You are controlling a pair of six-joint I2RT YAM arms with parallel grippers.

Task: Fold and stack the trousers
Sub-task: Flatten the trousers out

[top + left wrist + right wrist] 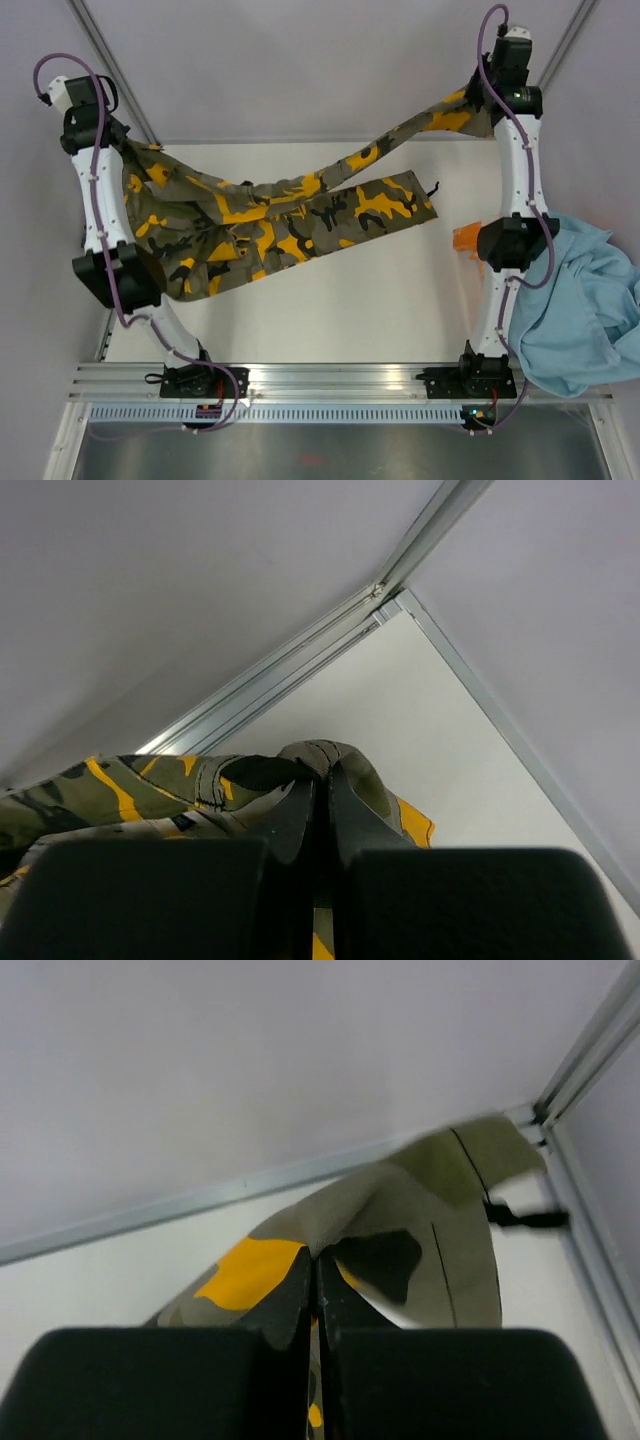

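Since I have each end pinched and drawn apart, the trousers [280, 215] hang stretched across the far half of the worktop [380, 300], which I judge is meant to pull them straight before any fold. My left hand [318, 780] is closed tight on a bunched edge of the camouflage cloth at the far left, with no gap between its fingers. My right hand [318, 1265] is likewise closed on the cloth near a leg's end, up in the far right corner by the frame rail.

The long axis runs left to right, climbing a little toward the far right. The broad part, which I take for the waist, is at the left. One leg rises off the surface toward my right hand, while the other lies flat on the worktop, its hem pointing right and stopping short of the right arm.

The light-blue garment [575, 310] is heaped at the near right, draped partly over the edge, with the orange garment [466, 240] just showing beside the right arm. Both sit apart from the trousers.
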